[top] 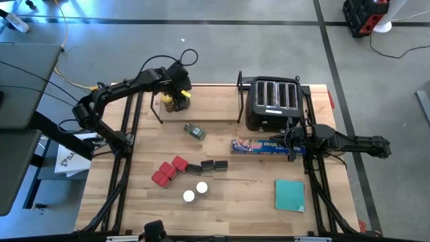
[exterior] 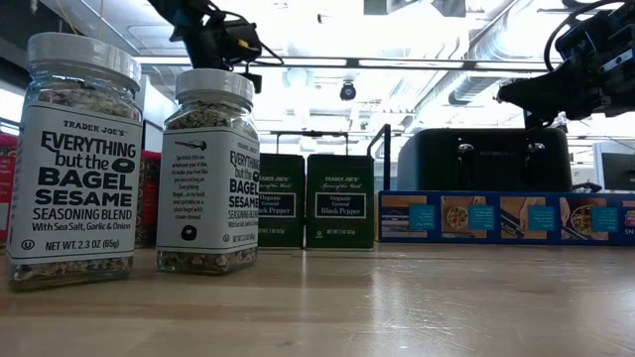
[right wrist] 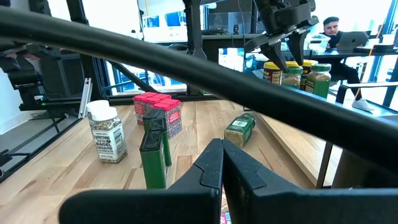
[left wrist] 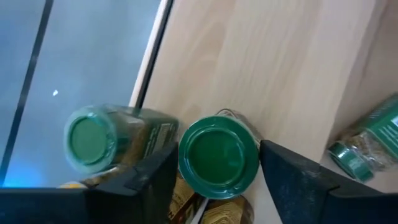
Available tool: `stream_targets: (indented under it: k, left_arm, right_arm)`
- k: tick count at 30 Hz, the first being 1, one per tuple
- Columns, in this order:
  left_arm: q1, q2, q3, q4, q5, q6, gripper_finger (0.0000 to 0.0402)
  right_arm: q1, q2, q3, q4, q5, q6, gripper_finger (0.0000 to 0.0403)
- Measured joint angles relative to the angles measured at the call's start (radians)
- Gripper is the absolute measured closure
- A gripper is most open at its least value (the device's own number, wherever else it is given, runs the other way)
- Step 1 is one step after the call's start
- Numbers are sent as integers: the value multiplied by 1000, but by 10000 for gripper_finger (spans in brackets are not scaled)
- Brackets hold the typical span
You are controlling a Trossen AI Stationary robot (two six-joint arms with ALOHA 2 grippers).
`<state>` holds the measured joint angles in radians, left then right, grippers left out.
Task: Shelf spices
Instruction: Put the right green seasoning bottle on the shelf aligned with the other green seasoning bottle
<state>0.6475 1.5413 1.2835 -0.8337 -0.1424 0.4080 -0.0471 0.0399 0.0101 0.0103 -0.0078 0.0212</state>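
My left gripper (top: 179,91) hangs over the left end of the shelf (top: 201,122), fingers down around a green-lidded spice jar (left wrist: 217,155). That jar stands on the shelf among other jars (top: 168,102), some yellow-lidded (right wrist: 272,65), and one more green-lidded (left wrist: 93,137) right beside it. On the table are a green-lidded jar on its side (top: 195,131), red tins (top: 168,172), black tins (top: 208,165) and two white-capped jars (top: 195,192). My right gripper (right wrist: 222,163) rests shut at the table's right, near the blue box. My left gripper has the jar's green lid (left wrist: 186,155) between its two fingers, one finger (left wrist: 158,183) on each side of the rim. The fingers come from above, slanting down. The jar stands upright among the other jars on the shelf; its base is hidden.
A black four-slot toaster (top: 274,101) stands right of the shelf. A long blue wrap box (top: 262,146) lies in front of it, and a teal square (top: 289,195) sits near the front right. Bare wood lies along the shelf floor (left wrist: 267,56) right of the jars.
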Motion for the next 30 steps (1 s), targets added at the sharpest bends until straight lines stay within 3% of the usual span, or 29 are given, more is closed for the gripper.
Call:
stream_targets:
  k: [12, 26, 30]
  left_arm:
    - [20, 0, 0, 13, -74, -60, 265]
    - [3, -34, 4, 21, -123, -119, 273]
    - [-16, -59, 18, 17, -76, -151, 273]
  right_arm:
    - [0, 0, 0, 0, 0, 0, 403]
    - [0, 0, 0, 0, 0, 0, 403]
    - [0, 0, 0, 0, 0, 0, 403]
